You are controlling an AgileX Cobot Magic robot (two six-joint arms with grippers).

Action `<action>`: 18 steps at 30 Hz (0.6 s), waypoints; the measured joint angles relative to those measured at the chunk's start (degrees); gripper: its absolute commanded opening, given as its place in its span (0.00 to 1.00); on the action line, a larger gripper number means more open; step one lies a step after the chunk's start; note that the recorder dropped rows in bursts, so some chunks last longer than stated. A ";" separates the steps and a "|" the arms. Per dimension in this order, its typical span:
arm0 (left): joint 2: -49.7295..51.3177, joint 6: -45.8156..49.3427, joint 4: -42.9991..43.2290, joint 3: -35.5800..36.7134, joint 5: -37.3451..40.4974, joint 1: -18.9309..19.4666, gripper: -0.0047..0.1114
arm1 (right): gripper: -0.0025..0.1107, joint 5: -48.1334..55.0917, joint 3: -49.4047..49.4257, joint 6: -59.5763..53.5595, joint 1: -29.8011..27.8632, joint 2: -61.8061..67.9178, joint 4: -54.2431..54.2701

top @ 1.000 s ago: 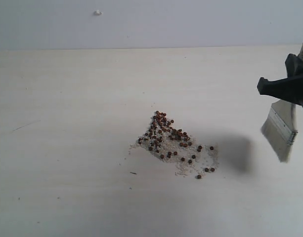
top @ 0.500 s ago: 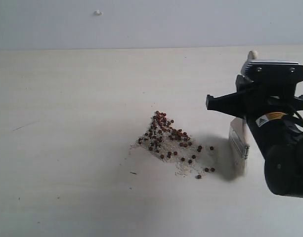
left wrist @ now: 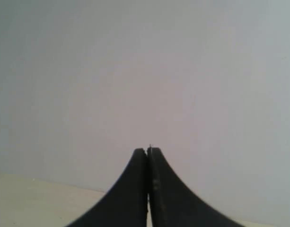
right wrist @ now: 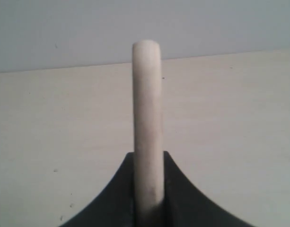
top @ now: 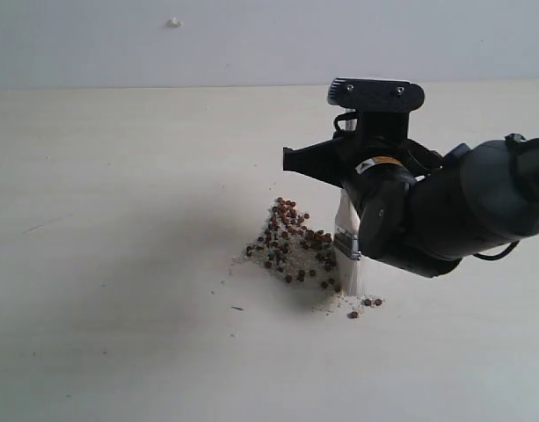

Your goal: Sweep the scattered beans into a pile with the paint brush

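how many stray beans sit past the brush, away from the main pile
3 beans: two side by side just right of the paint brush tips, one slightly nearer the camera. The right arm may hide more.

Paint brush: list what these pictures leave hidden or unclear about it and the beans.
- Exterior view: the paint brush handle is hidden behind the right hand and its arm; any beans behind the bristles are covered.
- Right wrist view: only the handle's edge shows; bristles and beans lie outside the frame.
- Left wrist view: the shut left hand faces a blank wall; nothing of the task shows.
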 measured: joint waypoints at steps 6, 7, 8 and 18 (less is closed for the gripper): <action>0.00 0.00 0.00 0.00 0.00 0.00 0.04 | 0.02 1.70 -3.85 -0.26 0.00 2.15 0.13; 0.00 0.00 0.00 0.00 0.00 0.00 0.04 | 0.02 1.83 -4.21 -0.60 0.10 2.27 0.23; 0.00 0.00 0.00 0.00 0.00 0.00 0.04 | 0.02 1.83 -4.63 -1.07 0.09 2.41 0.42; 0.00 0.00 0.00 0.00 0.00 0.00 0.04 | 0.02 3.48 -4.89 -14.29 0.09 -1.03 9.35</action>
